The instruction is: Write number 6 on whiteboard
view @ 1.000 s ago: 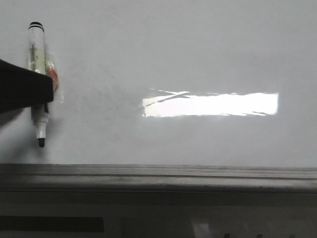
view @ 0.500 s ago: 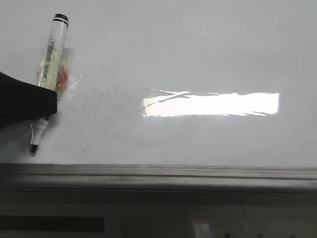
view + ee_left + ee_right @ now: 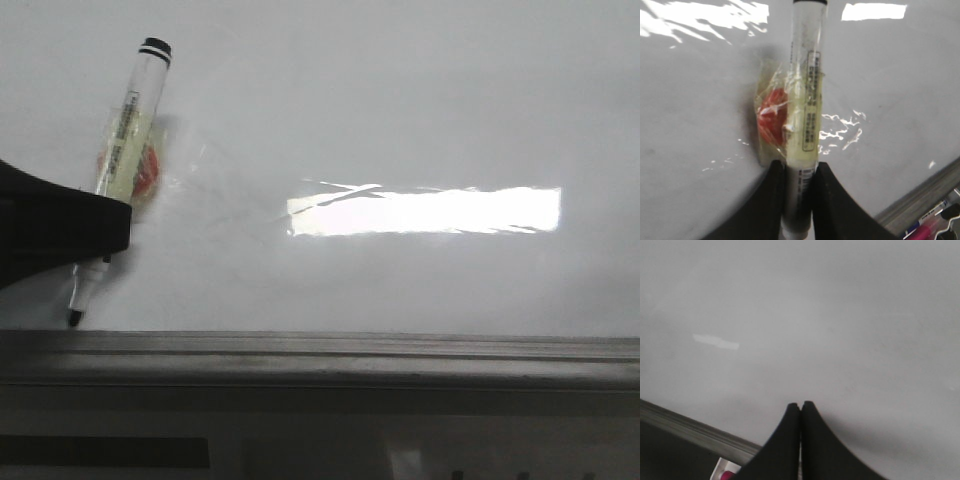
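Observation:
The whiteboard (image 3: 400,100) fills the front view, pale and glossy, with a bright rectangular reflection (image 3: 425,211). No number 6 shows on it in any view. My left gripper (image 3: 118,232) reaches in from the left edge and is shut on a white marker (image 3: 135,110). The marker leans with its black-ringed end up to the right and its black tip (image 3: 73,318) low near the rail. In the left wrist view the marker (image 3: 807,75) stands between the fingers of the left gripper (image 3: 797,167), a red piece (image 3: 771,117) taped to its side. My right gripper (image 3: 800,405) is shut on nothing above the whiteboard (image 3: 815,315).
A grey metal rail (image 3: 350,355) runs along the board's near edge and also shows as the rail (image 3: 690,430) in the right wrist view. Beyond that rail (image 3: 920,200) lie a pink marker (image 3: 930,231) and other pens.
The marker has tilted further: its top end swung right while its tip moved down toward the rail. The left gripper has shifted a little right and down.

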Tool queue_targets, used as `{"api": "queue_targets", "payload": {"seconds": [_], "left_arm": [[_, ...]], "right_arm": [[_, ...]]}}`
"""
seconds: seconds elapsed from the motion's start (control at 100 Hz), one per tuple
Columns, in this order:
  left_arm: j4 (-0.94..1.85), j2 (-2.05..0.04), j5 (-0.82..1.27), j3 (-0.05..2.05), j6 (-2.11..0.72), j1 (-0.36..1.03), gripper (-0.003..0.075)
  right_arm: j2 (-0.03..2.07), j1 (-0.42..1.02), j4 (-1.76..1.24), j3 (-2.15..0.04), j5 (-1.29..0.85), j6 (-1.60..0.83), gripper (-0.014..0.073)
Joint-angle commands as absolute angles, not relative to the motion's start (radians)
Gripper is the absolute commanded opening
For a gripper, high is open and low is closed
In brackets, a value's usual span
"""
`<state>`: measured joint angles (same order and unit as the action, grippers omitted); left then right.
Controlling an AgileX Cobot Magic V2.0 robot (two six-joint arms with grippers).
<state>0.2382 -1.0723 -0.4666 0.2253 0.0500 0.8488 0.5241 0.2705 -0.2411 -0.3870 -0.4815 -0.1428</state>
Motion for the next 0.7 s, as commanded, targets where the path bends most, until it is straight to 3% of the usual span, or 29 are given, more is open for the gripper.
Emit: {"api": "queue_targets", "payload": {"seconds": [0.0, 0.12, 0.21, 0.46, 0.69], "left_arm": [[0.175, -1.068, -0.526, 0.249, 0.062, 0.851, -0.002], [0.127, -1.063, -0.531, 0.249, 0.067, 0.854, -0.002], [0.087, -1.045, -0.535, 0.249, 0.07, 0.876, -0.002], [-0.053, -0.98, -0.538, 0.249, 0.07, 0.937, -0.002], [-0.201, -0.967, -0.527, 0.249, 0.07, 0.937, -0.002]], "right_arm": [[0.584, 0.323, -0.252, -0.479, -0.409, -0.202, -0.0064], [0.663, 0.433, -0.252, -0.558, -0.413, -0.257, -0.0057], [0.728, 0.533, -0.252, -0.605, -0.413, -0.257, -0.0006], [0.899, 0.807, -0.252, -0.687, -0.289, -0.257, 0.0261], [1.007, 0.923, -0.283, -0.757, -0.211, -0.255, 0.0281]]}}
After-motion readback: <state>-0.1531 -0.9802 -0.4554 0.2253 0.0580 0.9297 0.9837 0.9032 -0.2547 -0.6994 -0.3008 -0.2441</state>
